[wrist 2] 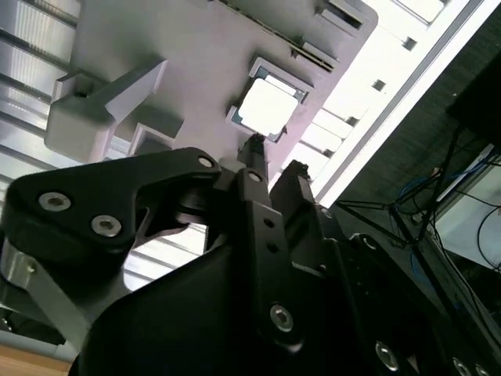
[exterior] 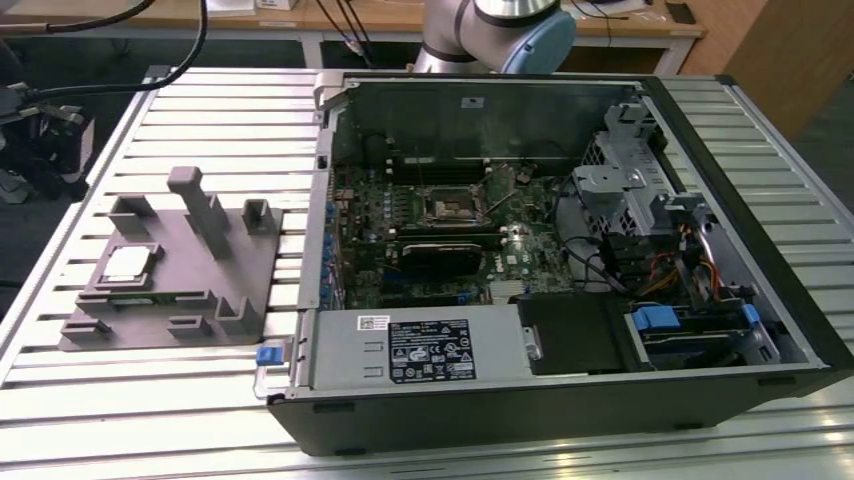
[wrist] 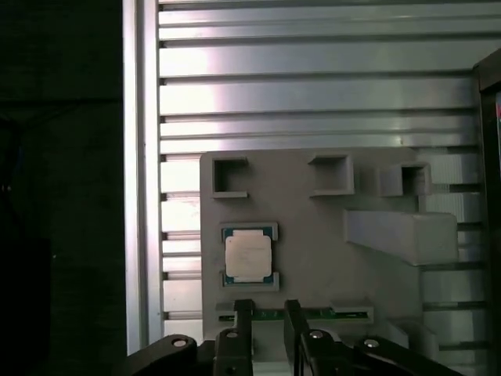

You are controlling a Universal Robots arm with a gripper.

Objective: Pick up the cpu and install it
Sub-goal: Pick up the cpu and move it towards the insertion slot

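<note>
The cpu (exterior: 127, 265), a small flat square with a pale silvery top, lies in a shallow recess of the grey plastic block (exterior: 180, 285) on the exterior view's left. Both wrist views look down on the cpu (wrist: 249, 257) (wrist 2: 268, 108) from above the block (wrist: 313, 227). My gripper (wrist: 268, 315) (wrist 2: 274, 157) hangs well above it, its two black fingers a small gap apart with nothing between them. The dark socket frame (exterior: 454, 207) sits on the motherboard inside the open computer case (exterior: 747, 330).
The block's upright posts (exterior: 200, 205) rise beside the cpu. A memory stick (wrist: 313, 315) lies in a slot of the block. The slatted metal table (exterior: 147, 400) carries both block and case. The arm's base (exterior: 501, 30) stands behind the case.
</note>
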